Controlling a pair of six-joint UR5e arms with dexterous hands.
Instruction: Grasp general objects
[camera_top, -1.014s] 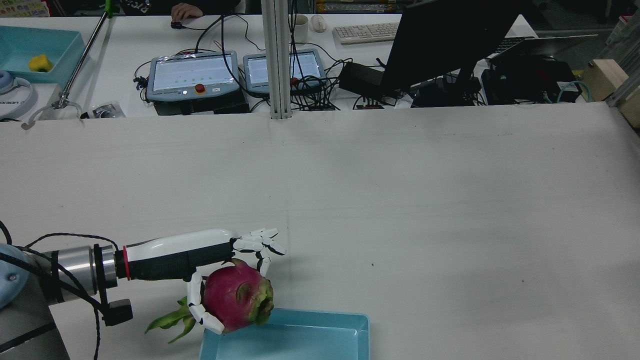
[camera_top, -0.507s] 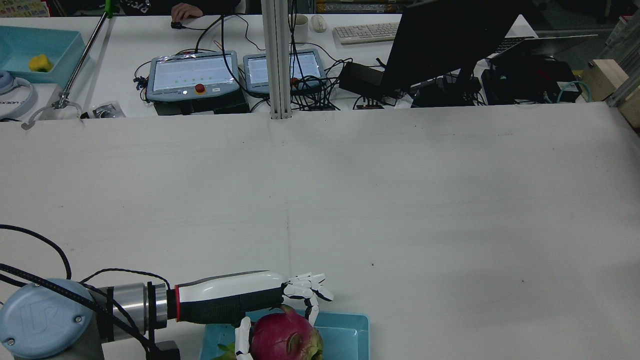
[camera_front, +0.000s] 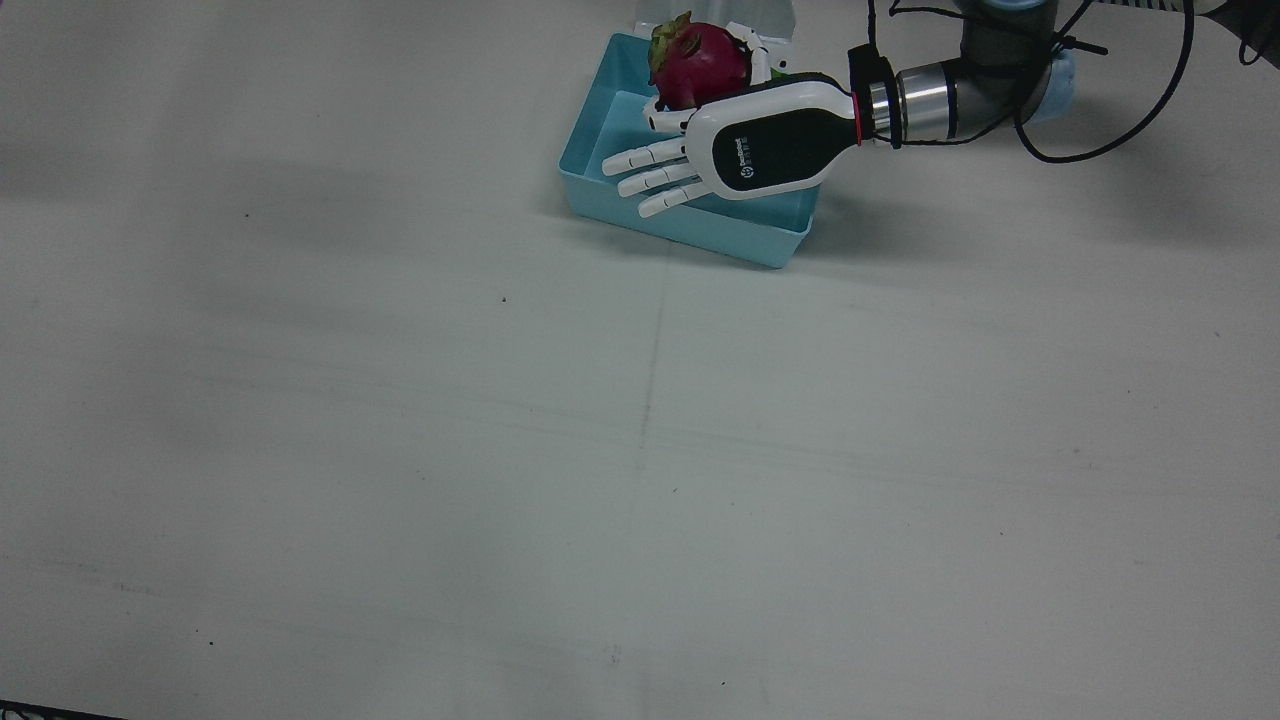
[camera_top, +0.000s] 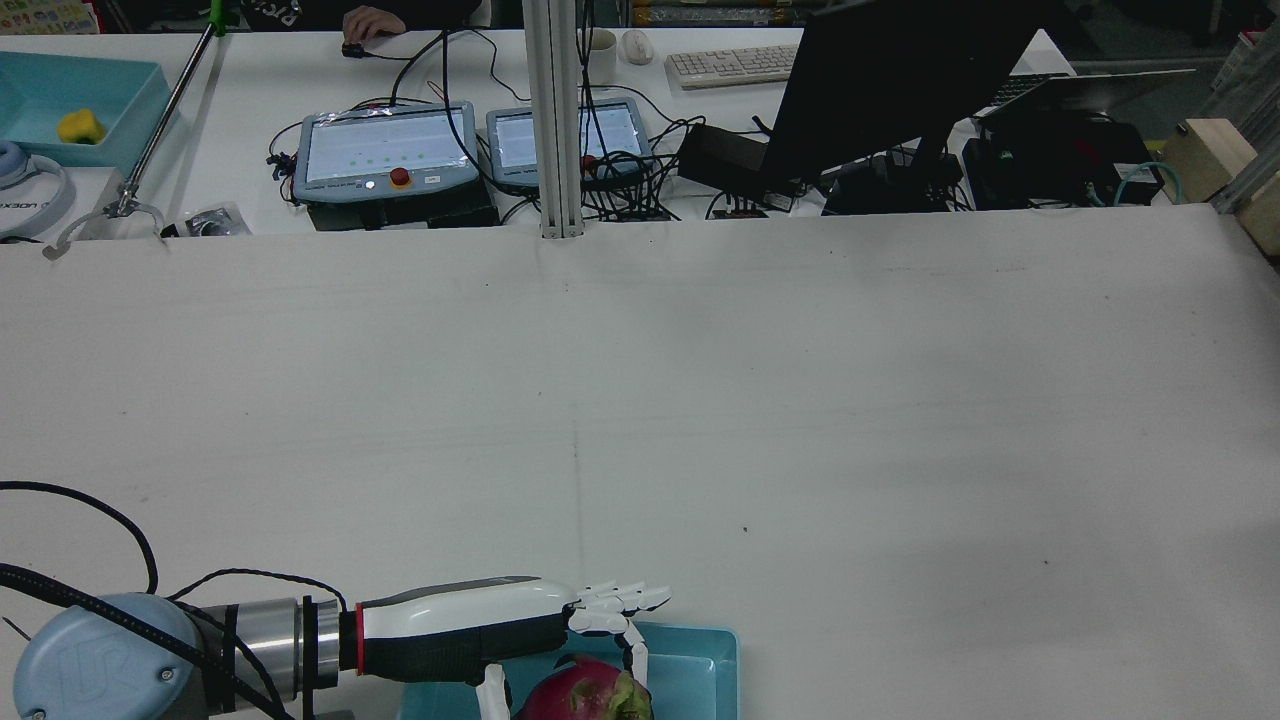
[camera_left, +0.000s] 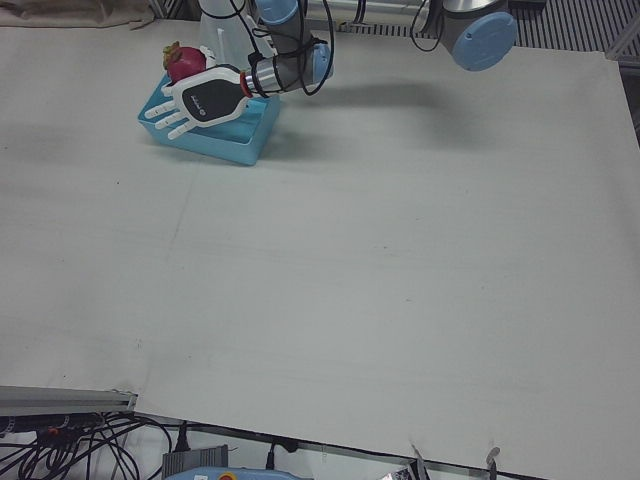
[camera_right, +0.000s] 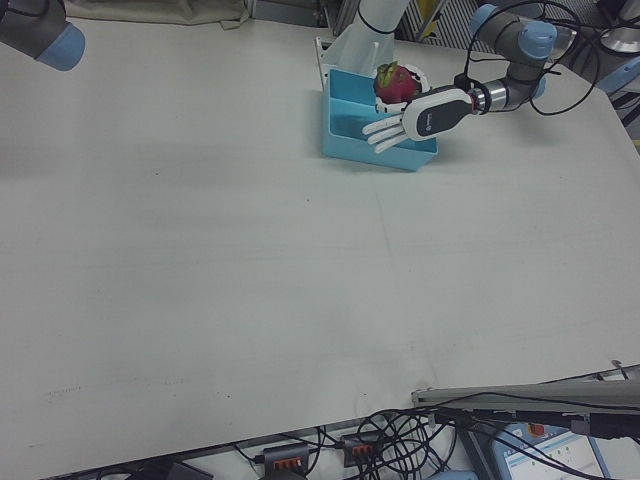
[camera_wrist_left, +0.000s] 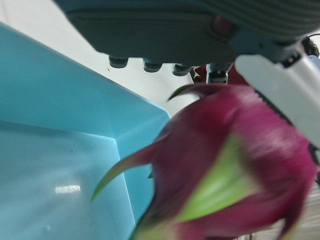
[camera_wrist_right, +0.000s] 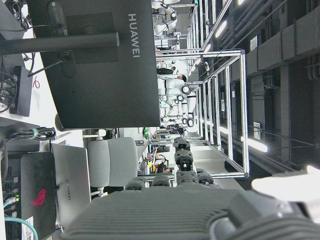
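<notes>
A magenta dragon fruit (camera_front: 700, 70) with green scales sits low over the far corner of a light blue bin (camera_front: 690, 225). My left hand (camera_front: 760, 145) reaches over the bin, palm down. Its thumb and one finger wrap the fruit while the other fingers (camera_front: 650, 180) stretch flat. In the rear view the hand (camera_top: 470, 625) is at the bottom edge with the fruit (camera_top: 580, 700) under it, inside the bin (camera_top: 700, 640). The left hand view shows the fruit (camera_wrist_left: 225, 175) close up against the bin wall (camera_wrist_left: 50, 150). My right hand (camera_wrist_right: 175, 200) shows only in its own view, empty.
The white table (camera_front: 640, 450) spreads wide in front of the bin. Past its far edge stand two teach pendants (camera_top: 385, 150), a metal post (camera_top: 555, 120), a monitor (camera_top: 900, 80) and cables. My right arm's elbow (camera_right: 35, 25) is at the table's far corner.
My left hand carried the dragon fruit from the table beside the bin to over the bin, then lowered it into the bin. The grasp is now opening.
</notes>
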